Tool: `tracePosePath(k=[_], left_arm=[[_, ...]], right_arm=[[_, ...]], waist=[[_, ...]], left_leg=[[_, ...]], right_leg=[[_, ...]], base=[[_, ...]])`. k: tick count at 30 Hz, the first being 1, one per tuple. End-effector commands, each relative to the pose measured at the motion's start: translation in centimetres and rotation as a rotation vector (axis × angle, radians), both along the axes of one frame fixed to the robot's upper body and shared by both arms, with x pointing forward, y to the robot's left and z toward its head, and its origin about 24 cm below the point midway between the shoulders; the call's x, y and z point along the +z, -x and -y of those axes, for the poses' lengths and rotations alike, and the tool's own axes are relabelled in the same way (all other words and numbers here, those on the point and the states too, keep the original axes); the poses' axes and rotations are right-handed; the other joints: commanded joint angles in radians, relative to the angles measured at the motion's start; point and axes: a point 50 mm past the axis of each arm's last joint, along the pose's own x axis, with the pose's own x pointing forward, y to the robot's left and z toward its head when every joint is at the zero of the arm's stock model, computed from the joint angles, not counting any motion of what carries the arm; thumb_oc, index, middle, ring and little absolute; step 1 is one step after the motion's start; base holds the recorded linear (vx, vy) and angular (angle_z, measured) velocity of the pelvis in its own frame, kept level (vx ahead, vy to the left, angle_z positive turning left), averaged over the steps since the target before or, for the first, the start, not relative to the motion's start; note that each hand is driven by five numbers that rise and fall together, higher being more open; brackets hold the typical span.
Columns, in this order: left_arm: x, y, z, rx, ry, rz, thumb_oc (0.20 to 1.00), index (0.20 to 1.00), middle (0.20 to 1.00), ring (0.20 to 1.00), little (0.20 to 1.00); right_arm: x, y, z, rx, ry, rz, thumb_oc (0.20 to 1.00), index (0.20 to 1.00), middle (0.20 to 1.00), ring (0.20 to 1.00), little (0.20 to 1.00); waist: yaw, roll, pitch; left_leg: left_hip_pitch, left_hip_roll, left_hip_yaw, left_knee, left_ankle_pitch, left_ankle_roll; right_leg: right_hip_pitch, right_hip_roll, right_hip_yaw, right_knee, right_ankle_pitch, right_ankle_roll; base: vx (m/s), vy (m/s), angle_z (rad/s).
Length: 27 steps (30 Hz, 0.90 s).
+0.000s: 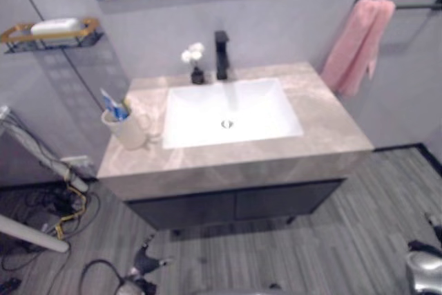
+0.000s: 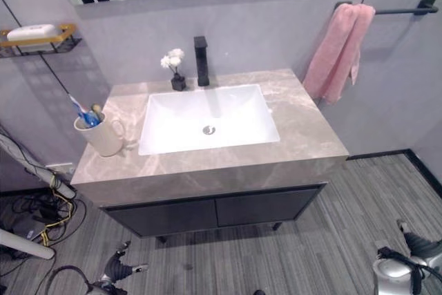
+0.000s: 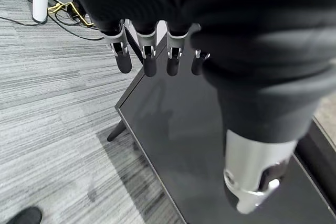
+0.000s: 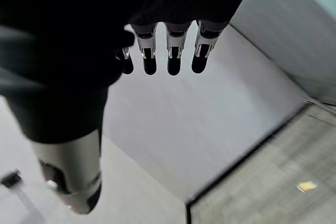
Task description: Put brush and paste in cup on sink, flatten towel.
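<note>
A cream cup [image 1: 128,130] stands on the left side of the sink counter [image 1: 324,119]. A blue toothbrush [image 1: 112,103] and a paste tube stand in the cup. A pink towel [image 1: 355,45] hangs bunched over the black rail on the right wall. My left hand [image 3: 146,51] hangs low in front of the dark cabinet, fingers straight and holding nothing. My right hand [image 4: 170,51] hangs low at the right near the wall, fingers straight and empty too.
A white basin [image 1: 228,112] sits in the counter's middle, with a black faucet [image 1: 221,53] and a small vase of white flowers [image 1: 196,63] behind it. A wall shelf [image 1: 52,32] holds a white item. Cables lie and a white pole [image 1: 31,234] stands on the floor at left.
</note>
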Motion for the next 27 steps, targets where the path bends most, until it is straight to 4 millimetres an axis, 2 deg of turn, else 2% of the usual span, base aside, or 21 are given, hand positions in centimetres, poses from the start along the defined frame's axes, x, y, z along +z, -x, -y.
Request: tracePosePath(k=[1, 2, 4, 5, 7, 9, 10, 14, 15, 17, 19, 20, 27], left_arm=[[2.3, -2.1, -0.9, -0.043, 0.002, 0.121, 1.0, 1.0, 1.0, 1.0, 1.0], [3.2, -2.5, -1.0, -0.065, 0.029, 0.161, 1.0, 1.0, 1.0, 1.0, 1.0], [5.2, -3.1, -0.9, -0.098, 0.076, 0.237, 1.0, 1.0, 1.0, 1.0, 1.0], [5.7, -3.0, -1.2, -0.1, 0.089, 0.25, 1.0, 1.0, 1.0, 1.0, 1.0], [7.8, -3.4, -1.3, -0.164, 0.158, 0.3, 1.0, 1.0, 1.0, 1.0, 1.0], [9.0, -3.2, -1.8, -0.19, 0.192, 0.314, 1.0, 1.0, 1.0, 1.0, 1.0], [10.3, -3.2, -2.2, -0.212, 0.186, 0.348, 1.0, 1.0, 1.0, 1.0, 1.0], [12.4, -2.7, -3.5, -0.182, 0.197, 0.41, 1.0, 1.0, 1.0, 1.0, 1.0], [13.8, -2.9, -4.0, -0.176, 0.191, 0.467, 1.0, 1.0, 1.0, 1.0, 1.0], [14.1, -2.9, -4.2, -0.167, 0.181, 0.484, 1.0, 1.0, 1.0, 1.0, 1.0], [15.3, -3.4, -4.4, -0.147, 0.175, 0.555, 1.0, 1.0, 1.0, 1.0, 1.0], [16.5, -4.0, -4.5, -0.127, 0.167, 0.639, 1.0, 1.0, 1.0, 1.0, 1.0], [17.8, -5.6, -4.6, 0.004, 0.265, 0.816, 1.0, 1.0, 1.0, 1.0, 1.0]], right_arm=[[-1.2, -1.7, -0.6, 0.021, -0.172, 0.049, 1.0, 1.0, 1.0, 1.0, 1.0], [-2.9, -0.5, -1.2, 0.027, -0.246, -0.061, 1.0, 1.0, 1.0, 1.0, 1.0], [-5.0, 1.1, -2.2, 0.031, -0.358, -0.177, 1.0, 1.0, 1.0, 1.0, 1.0], [-5.4, 1.3, -2.5, 0.037, -0.379, -0.202, 1.0, 1.0, 1.0, 1.0, 1.0], [-7.3, 3.5, -3.8, 0.053, -0.507, -0.335, 1.0, 1.0, 1.0, 1.0, 1.0], [-8.4, 5.1, -4.7, 0.08, -0.576, -0.434, 1.0, 1.0, 1.0, 1.0, 1.0], [-9.0, 5.9, -5.3, 0.114, -0.603, -0.503, 1.0, 1.0, 1.0, 1.0, 1.0], [-9.7, 5.9, -6.6, 0.213, -0.609, -0.518, 1.0, 1.0, 1.0, 1.0, 1.0], [-9.8, 5.7, -6.9, 0.271, -0.604, -0.531, 1.0, 1.0, 1.0, 1.0, 1.0], [-9.8, 5.8, -6.9, 0.276, -0.604, -0.536, 1.0, 1.0, 1.0, 1.0, 1.0], [-9.8, 5.7, -6.9, 0.273, -0.6, -0.531, 1.0, 1.0, 1.0, 1.0, 1.0], [-9.7, 5.3, -6.9, 0.286, -0.589, -0.52, 1.0, 1.0, 1.0, 1.0, 1.0], [-10.0, 4.9, -7.8, 0.339, -0.597, -0.51, 1.0, 1.0, 1.0, 1.0, 1.0]], waist=[[0.021, -0.022, 0.035], [0.029, -0.021, 0.039], [0.037, -0.019, 0.043], [0.039, -0.019, 0.044], [0.046, -0.018, 0.045], [0.051, -0.016, 0.043], [0.054, -0.014, 0.042], [0.051, -0.019, 0.041], [0.054, -0.02, 0.04], [0.055, -0.02, 0.038], [0.058, -0.024, 0.037], [0.061, -0.025, 0.037], [0.056, -0.037, 0.034]], left_leg=[[0.026, -0.009, -0.045, 0.013, -0.073, 0.054], [0.027, -0.01, -0.046, 0.013, -0.075, 0.053], [0.028, -0.011, -0.05, 0.013, -0.074, 0.052], [0.028, -0.011, -0.05, 0.013, -0.073, 0.051], [0.028, -0.013, -0.052, 0.013, -0.073, 0.05], [0.031, -0.011, -0.052, 0.013, -0.077, 0.048], [0.032, -0.011, -0.054, 0.013, -0.077, 0.047], [0.032, -0.009, -0.054, 0.013, -0.074, 0.042], [0.031, -0.008, -0.055, 0.013, -0.072, 0.04], [0.039, -0.006, -0.064, 0.013, -0.081, 0.033], [0.041, -0.006, -0.067, 0.013, -0.079, 0.032], [0.046, -0.005, -0.068, 0.013, -0.082, 0.03], [0.049, -0.002, -0.073, 0.013, -0.081, 0.03]], right_leg=[[0.064, -0.028, -0.046, 0.006, -0.026, 0.023], [0.067, -0.028, -0.048, 0.006, -0.027, 0.024], [0.07, -0.03, -0.053, 0.006, -0.027, 0.025], [0.071, -0.031, -0.055, 0.006, -0.027, 0.026], [0.075, -0.034, -0.062, 0.006, -0.029, 0.028], [0.079, -0.033, -0.065, 0.006, -0.033, 0.028], [0.08, -0.033, -0.066, 0.006, -0.035, 0.027], [0.08, -0.032, -0.065, 0.006, -0.035, 0.024], [0.081, -0.031, -0.065, 0.006, -0.037, 0.022], [0.089, -0.029, -0.057, 0.006, -0.044, 0.029], [0.094, -0.029, -0.062, 0.006, -0.045, 0.026], [0.1, -0.029, -0.063, 0.006, -0.047, 0.027], [0.107, -0.025, -0.068, 0.006, -0.051, 0.017]], base=[[0.0, 0.0, 0.0], [0.0, 0.0, 0.0], [0.0, 0.0, 0.0], [0.0, 0.0, 0.0], [-0.01, 0.002, 0.04], [0.01, -0.005, 0.04], [0.0, 0.0, 0.0], [-0.01, -0.005, 0.04], [-0.01, -0.011, 0.11], [0.03, -0.013, 0.06], [0.02, -0.014, 0.08], [0.0, -0.015, 0.06], [0.0, -0.007, 0.02]])
